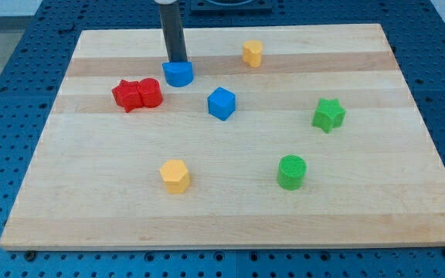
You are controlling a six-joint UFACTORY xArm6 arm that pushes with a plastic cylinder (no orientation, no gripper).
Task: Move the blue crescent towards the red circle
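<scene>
Near the view's top left of the pale wooden worktop (230, 216), my tip (176, 60) comes down as the end of a straight dark rod and stands just at the top edge of the blue crescent block (178, 73), touching it or nearly so. There is no hand on this arm, so nothing is clenched or released; the rod only rests against the block's far side.

The blue crescent block lies just to the upper right of the red pair: a red star-shaped block (127, 95) and, pressed against its right side, the red circle block (151, 93). The crescent is close to the red circle but a thin strip of wood shows between them.

Below and to the right of the crescent sits a blue cube block (221, 103). A small yellow block (253, 53) lies near the top edge, a green star block (328, 115) toward the right, a green cylinder block (291, 171) lower down, and a yellow hexagonal block (175, 176) toward the bottom centre.
</scene>
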